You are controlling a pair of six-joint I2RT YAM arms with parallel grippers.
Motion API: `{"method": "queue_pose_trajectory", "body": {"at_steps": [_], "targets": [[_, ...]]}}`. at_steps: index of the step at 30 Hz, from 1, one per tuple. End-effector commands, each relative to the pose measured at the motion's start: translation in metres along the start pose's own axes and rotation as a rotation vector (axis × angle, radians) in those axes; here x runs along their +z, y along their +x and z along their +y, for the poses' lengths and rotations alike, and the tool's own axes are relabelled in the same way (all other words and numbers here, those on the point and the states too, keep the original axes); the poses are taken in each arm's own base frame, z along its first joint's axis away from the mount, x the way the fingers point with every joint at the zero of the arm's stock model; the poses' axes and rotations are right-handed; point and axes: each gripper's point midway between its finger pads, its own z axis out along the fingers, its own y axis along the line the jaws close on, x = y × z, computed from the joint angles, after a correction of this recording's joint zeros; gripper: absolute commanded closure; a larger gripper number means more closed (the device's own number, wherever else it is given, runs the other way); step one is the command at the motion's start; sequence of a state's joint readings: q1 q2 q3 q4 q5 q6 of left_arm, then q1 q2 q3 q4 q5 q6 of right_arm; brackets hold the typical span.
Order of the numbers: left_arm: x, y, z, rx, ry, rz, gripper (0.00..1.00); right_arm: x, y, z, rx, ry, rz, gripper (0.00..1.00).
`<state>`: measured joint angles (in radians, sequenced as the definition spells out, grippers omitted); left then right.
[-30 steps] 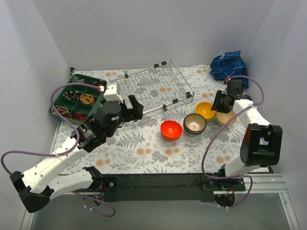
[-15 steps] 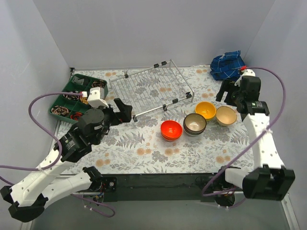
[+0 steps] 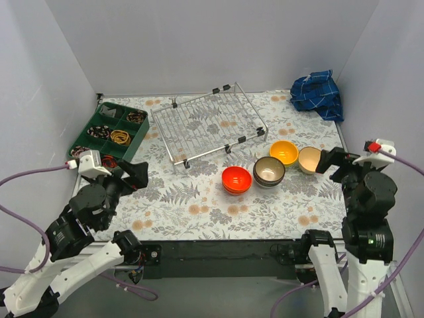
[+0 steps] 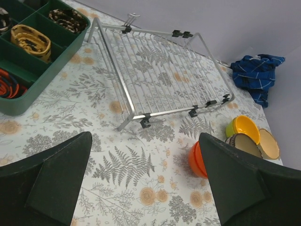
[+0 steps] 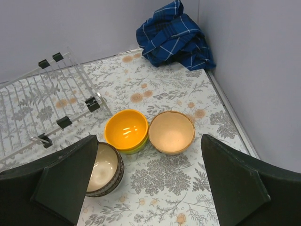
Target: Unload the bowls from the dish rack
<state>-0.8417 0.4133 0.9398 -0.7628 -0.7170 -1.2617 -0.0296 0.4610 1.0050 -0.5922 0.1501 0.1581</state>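
Left pincer (image 4: 145, 141) splayed wide, gripping nothing (right pincer (image 5: 149, 141) likewise).

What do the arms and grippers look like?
The left arm and right arm match: white link shells, black joint housings, purple cables looping loose. Each wrist has a white block with a red tip. The fingers are matte black wedges.

A green compartment tray (image 3: 140, 138) sits at the ten o'clock edge of the counter (image 3: 199, 205). Its cells hold loops of elastic bands, with yellow bands (image 3: 120, 136) in a middle cell. A crumpled blue plaid cloth (image 3: 317, 94) lies in the two o'clock corner, on the counter's fern-and-flower print.
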Motion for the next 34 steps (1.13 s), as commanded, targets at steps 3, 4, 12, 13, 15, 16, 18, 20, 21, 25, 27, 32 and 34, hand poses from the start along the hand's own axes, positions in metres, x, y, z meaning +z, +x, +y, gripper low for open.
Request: {"method": "queue_pose_trajectory", "body": {"at_steps": [3,4,12,13,15,16,18,20,21,25,27,32,34], "targets": [[-0.018,-0.005,0.039,-0.034,-0.09,-0.06,0.02,-0.025,0.027,-0.01,-0.036,0.009,-0.01,0.01],[-0.019,-0.008,0.041,-0.036,-0.096,-0.072,0.02,-0.027,0.028,-0.007,-0.029,-0.003,-0.012,0.01],[-0.013,-0.002,0.042,-0.016,-0.141,-0.045,0.02,-0.041,0.023,-0.002,-0.04,-0.053,-0.051,0.01],[-0.011,0.0,0.043,-0.014,-0.146,-0.046,0.02,-0.041,0.023,-0.004,-0.044,-0.049,-0.055,0.02],[-0.007,0.004,0.041,-0.01,-0.139,-0.049,0.02,-0.045,0.021,-0.005,-0.038,-0.045,-0.071,0.01],[-0.006,0.006,0.04,-0.006,-0.132,-0.046,0.02,-0.045,0.021,-0.005,-0.038,-0.049,-0.072,0.01],[-0.001,0.013,0.037,0.002,-0.12,-0.038,0.02,-0.047,0.021,-0.005,-0.043,-0.052,-0.073,0.01],[0.001,0.017,0.036,0.01,-0.12,-0.029,0.02,-0.048,0.022,-0.005,-0.047,-0.057,-0.07,0.01],[0.001,0.019,0.036,0.005,-0.122,-0.021,0.02,-0.049,0.022,-0.005,-0.049,-0.057,-0.07,0.02],[0.0,0.02,0.037,-0.024,-0.128,-0.022,0.02,-0.051,0.022,-0.006,-0.055,-0.057,-0.068,0.01],[-0.001,0.017,0.036,-0.057,-0.123,-0.03,0.02,-0.052,0.025,-0.007,-0.067,-0.053,-0.054,0.01],[-0.005,0.015,0.036,-0.085,-0.107,-0.035,0.02,-0.055,0.025,-0.007,-0.069,-0.058,-0.055,0.02],[-0.006,0.014,0.031,-0.085,-0.081,-0.028,0.02,-0.055,0.024,-0.01,-0.064,-0.044,-0.058,0.01]]}}
